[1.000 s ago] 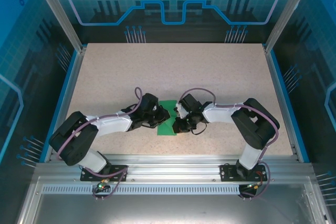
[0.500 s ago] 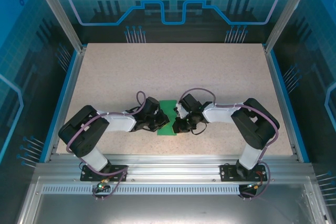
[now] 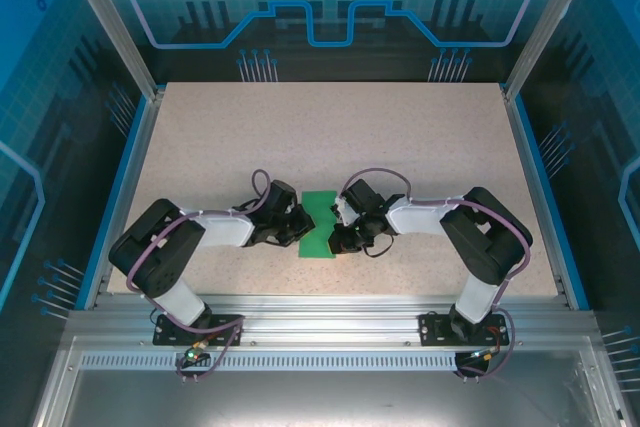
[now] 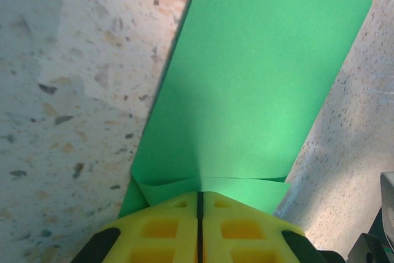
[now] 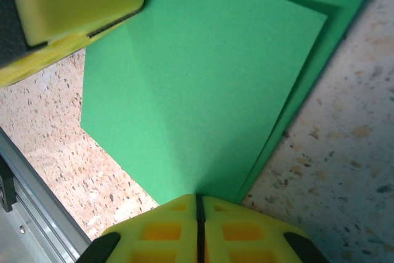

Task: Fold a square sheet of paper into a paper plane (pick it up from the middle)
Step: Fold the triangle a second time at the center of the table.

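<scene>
The square sheet of paper [image 3: 318, 243] is bright green and lies folded over on itself at the table's near middle, between my two grippers. My left gripper [image 3: 303, 228] is shut on its left edge. In the left wrist view the yellow fingertips [image 4: 166, 226] pinch a small folded lip of the paper [image 4: 258, 78], which runs away in a curved sheet. My right gripper [image 3: 338, 234] is shut on the opposite edge; its wrist view shows two stacked layers of paper [image 5: 209, 78] fanning out from the closed jaws [image 5: 198, 196]. The left gripper's yellow finger [image 5: 68, 10] rests at the paper's left edge. A paper plane is out of view.
The speckled beige table [image 3: 330, 137] stretches bare behind the arms. An aluminium rail [image 3: 320, 312] runs along the near edge, close to the paper [image 5: 24, 214]. Blue panel walls [image 3: 560, 177] enclose the sides and back.
The left arm's elbow has swung inward toward the middle and its wrist has turned, with the paper still pinched. The right arm has held still.
</scene>
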`<move>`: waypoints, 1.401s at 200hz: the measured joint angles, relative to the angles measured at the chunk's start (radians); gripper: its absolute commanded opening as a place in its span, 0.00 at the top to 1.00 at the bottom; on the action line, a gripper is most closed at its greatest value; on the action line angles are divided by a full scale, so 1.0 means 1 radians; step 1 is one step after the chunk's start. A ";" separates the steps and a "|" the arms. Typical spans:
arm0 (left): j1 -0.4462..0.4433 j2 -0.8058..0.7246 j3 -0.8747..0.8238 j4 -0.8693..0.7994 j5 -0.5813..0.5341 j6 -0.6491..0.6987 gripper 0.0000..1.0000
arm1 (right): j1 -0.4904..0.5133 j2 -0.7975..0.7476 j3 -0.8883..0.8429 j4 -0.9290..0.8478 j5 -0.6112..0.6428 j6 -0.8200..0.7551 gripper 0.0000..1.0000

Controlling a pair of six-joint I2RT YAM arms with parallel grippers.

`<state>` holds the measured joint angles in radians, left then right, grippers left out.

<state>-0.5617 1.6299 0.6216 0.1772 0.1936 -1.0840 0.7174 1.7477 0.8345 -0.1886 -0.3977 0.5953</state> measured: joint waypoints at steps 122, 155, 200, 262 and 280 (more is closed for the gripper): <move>0.094 0.008 0.066 -0.138 0.010 0.098 0.90 | 0.000 -0.001 -0.006 0.016 -0.003 0.000 0.92; 0.117 0.006 0.084 -0.181 0.005 0.123 0.89 | 0.000 -0.002 -0.009 0.022 -0.004 0.000 0.92; 0.144 -0.104 0.085 -0.275 -0.034 0.141 0.85 | 0.000 -0.003 -0.009 0.023 -0.004 0.000 0.91; 0.055 -0.218 0.092 -0.266 -0.001 0.128 0.85 | 0.000 -0.003 -0.009 0.023 -0.004 0.001 0.91; 0.012 -0.179 0.092 -0.232 0.022 0.113 0.85 | 0.000 -0.003 -0.009 0.024 -0.004 0.001 0.91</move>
<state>-0.5499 1.4509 0.7139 -0.0544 0.2157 -0.9710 0.7174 1.7451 0.8253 -0.1642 -0.4015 0.5961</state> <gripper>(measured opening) 0.148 0.085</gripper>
